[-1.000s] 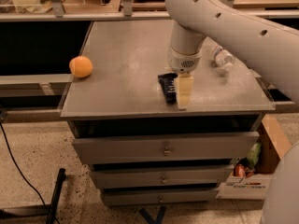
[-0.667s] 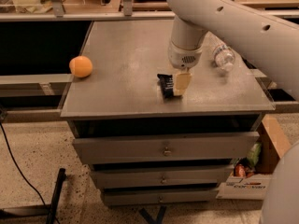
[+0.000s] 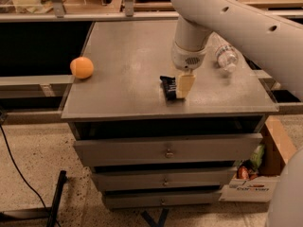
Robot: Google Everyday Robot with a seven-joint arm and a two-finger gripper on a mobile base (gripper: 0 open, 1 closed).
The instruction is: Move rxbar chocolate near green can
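The rxbar chocolate (image 3: 167,87), a small dark flat bar, lies on the grey table top (image 3: 128,56) near its front edge, right of the middle. My gripper (image 3: 184,86) hangs straight down from the white arm, and its cream tip is right against the bar's right side. The arm partly covers that end of the bar. No green can shows in the view; the arm hides part of the table's right side.
An orange (image 3: 82,67) sits at the table's left edge. A clear plastic bottle (image 3: 224,55) lies on its side at the right, behind the arm. Drawers sit below the table top. A cardboard box (image 3: 258,174) with items stands on the floor at the lower right.
The gripper tip has stayed about where it was and still sits close beside the bar. The bar has stayed in about the same place.
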